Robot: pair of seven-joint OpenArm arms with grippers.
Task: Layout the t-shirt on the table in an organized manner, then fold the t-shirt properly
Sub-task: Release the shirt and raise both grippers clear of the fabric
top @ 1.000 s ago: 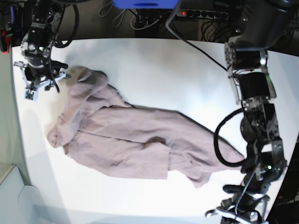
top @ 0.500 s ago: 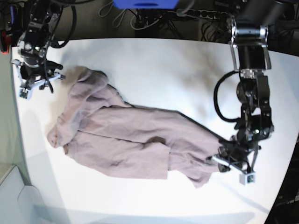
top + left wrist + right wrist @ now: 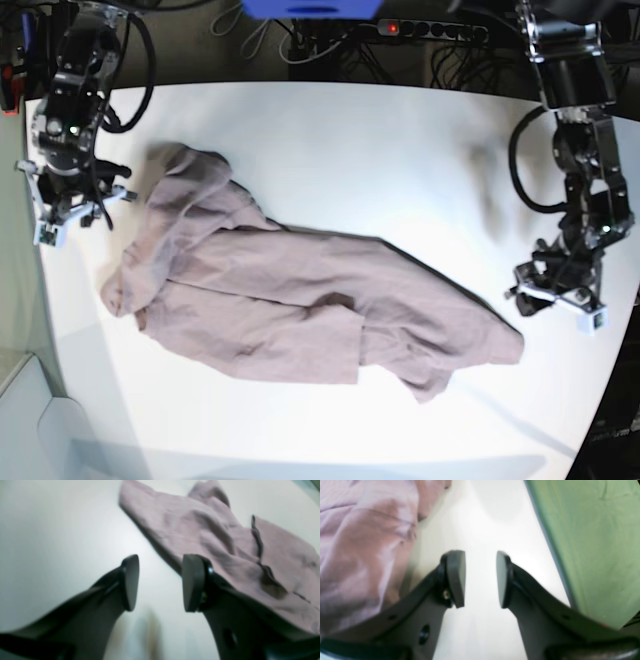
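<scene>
The mauve-pink t-shirt (image 3: 290, 295) lies crumpled and stretched across the white table (image 3: 340, 150), running from upper left to lower right in the base view. My left gripper (image 3: 556, 300) hovers just right of the shirt's lower-right end, its jaws open with nothing between them; the left wrist view shows the t-shirt (image 3: 225, 537) beyond the empty left gripper (image 3: 160, 582). Over bare table at the far left, my right gripper (image 3: 68, 207) sits beside the shirt's bunched upper end. In the right wrist view the right gripper (image 3: 480, 578) is open and empty, with the t-shirt (image 3: 362, 542) to its left.
A green surface (image 3: 595, 542) lies past the table's left edge, close to my right gripper. Cables and a power strip (image 3: 430, 30) run behind the far edge. A blue object (image 3: 310, 8) sits at the top.
My left arm has come down and away from the table's near right corner and moved right, off the shirt's end, and its jaws have opened. The right gripper has drifted down along the left edge.
</scene>
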